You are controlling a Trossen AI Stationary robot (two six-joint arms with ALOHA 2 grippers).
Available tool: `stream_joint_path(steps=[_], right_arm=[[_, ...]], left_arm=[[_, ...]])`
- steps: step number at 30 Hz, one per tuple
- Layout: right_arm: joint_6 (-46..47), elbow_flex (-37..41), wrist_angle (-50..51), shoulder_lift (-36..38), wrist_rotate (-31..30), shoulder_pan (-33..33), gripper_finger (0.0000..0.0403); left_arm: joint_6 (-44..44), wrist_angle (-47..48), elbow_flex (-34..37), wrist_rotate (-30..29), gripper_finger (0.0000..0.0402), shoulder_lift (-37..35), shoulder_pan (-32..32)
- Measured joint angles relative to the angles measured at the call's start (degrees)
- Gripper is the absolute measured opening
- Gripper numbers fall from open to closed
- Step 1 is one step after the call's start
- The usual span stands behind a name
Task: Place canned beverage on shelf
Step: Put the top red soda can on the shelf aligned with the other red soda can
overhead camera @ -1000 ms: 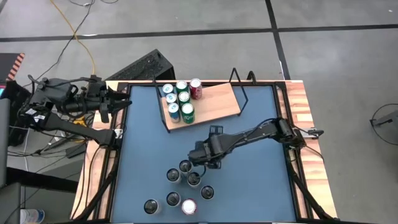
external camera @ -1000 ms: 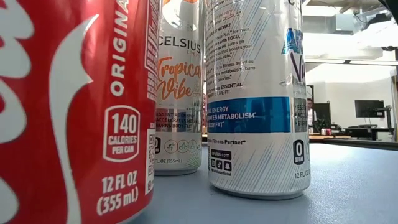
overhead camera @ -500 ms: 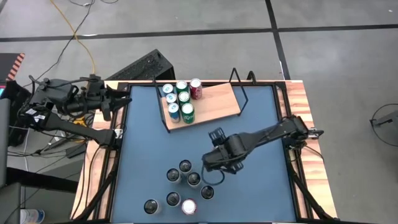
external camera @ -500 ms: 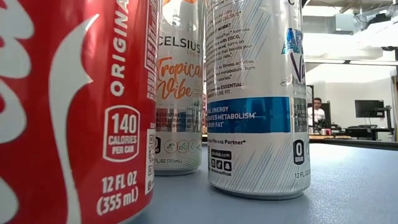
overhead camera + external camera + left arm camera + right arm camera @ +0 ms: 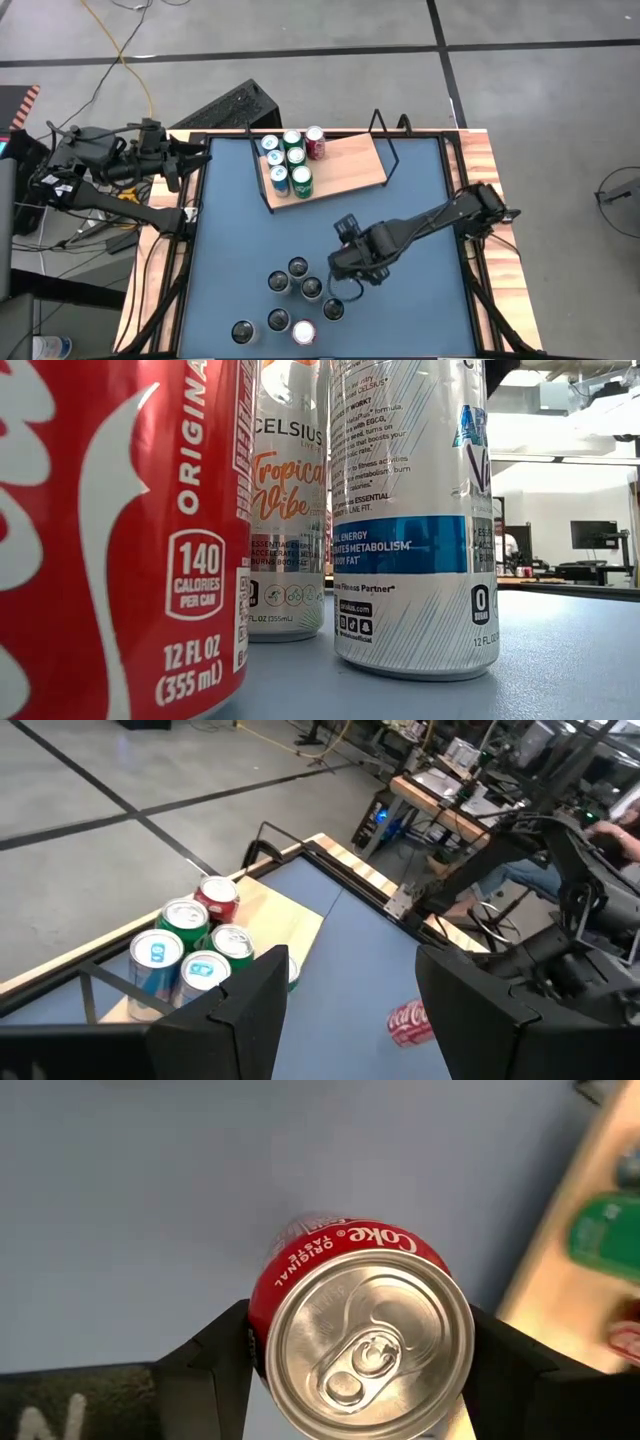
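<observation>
Holding a red Coke can [image 5: 360,1315], your right gripper [image 5: 352,262] has its fingers [image 5: 215,1355] clamped on both sides of the can; top w/ pull tab faces the wrist cam. In the high view that gripper sits mid-counter [image 5: 230,260], between the shelf [image 5: 350,165] and the loose can cluster [image 5: 298,285] nearer the front edge, apart from both. The can itself is hidden under the gripper from above.

Shelf lies at the counter's far side, slightly angled. It carries seven cans at its left end: three blue-top [image 5: 270,144], three green [image 5: 301,181], one red [image 5: 315,142]. Rest of the board is bare wood.

Low view is filled by a red can [image 5: 120,540] and two tall Celsius cans [image 5: 415,520] close to the lens.

Your left gripper [image 5: 195,160] hangs at the counter's far-left corner, fingers [image 5: 245,1015] partly apart, nothing between them.
</observation>
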State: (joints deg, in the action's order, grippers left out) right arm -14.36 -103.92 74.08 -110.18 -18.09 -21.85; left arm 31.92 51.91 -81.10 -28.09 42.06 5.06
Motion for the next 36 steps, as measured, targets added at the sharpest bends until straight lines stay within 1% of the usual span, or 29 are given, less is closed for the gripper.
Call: stream_joint_path(steps=[4,8,10,13,15,19,22,25,28,31,34,36], right_arm=[[-4.3,7.4,-5.3,5.3,-0.4,1.3,0.0260],[-8.4,18.6,-12.3,12.4,3.2,2.4,0.0260],[-12.5,25.0,-16.9,15.8,4.8,2.9,0.0260],[-21.4,33.2,-23.0,20.7,4.9,4.2,0.0261],[-26.5,37.3,-23.9,24.3,5.9,5.5,0.0269],[-34.1,43.4,-22.7,30.5,12.2,8.2,0.0280],[-39.4,45.8,-22.2,33.8,17.2,8.6,0.0282],[-38.7,46.8,-22.4,35.4,18.8,8.5,0.0283],[-35.3,46.9,-22.3,35.2,18.3,9.3,0.0284],[-35.3,46.9,-21.6,35.0,17.4,10.0,0.0285],[-35.2,46.9,-23.5,34.1,15.3,10.2,0.0285],[-33.2,46.8,-23.6,34.0,13.4,10.2,0.0286]], left_arm=[[0.1,0.0,0.0,-3.1,0.0206,0.0,0.0],[0.3,0.0,0.0,-7.8,0.0206,0.0,0.0],[0.4,0.0,0.0,-10.6,0.0206,0.0,0.0],[1.9,-0.1,0.0,-14.5,0.0206,0.3,0.0],[3.3,-0.1,0.0,-16.5,0.0206,0.4,0.0],[6.6,-0.1,0.0,-21.2,0.0206,0.7,0.0],[8.5,-0.1,0.0,-23.3,0.0206,1.3,0.0],[9.1,-0.2,0.0,-23.4,0.0206,1.8,0.0],[9.3,-0.1,0.0,-23.4,0.0206,2.0,0.0],[9.2,-0.1,0.0,-23.4,0.0206,2.3,0.0],[9.2,0.1,0.0,-23.4,0.0206,2.6,0.0],[9.0,0.1,0.0,-23.2,0.0206,2.6,0.0]])
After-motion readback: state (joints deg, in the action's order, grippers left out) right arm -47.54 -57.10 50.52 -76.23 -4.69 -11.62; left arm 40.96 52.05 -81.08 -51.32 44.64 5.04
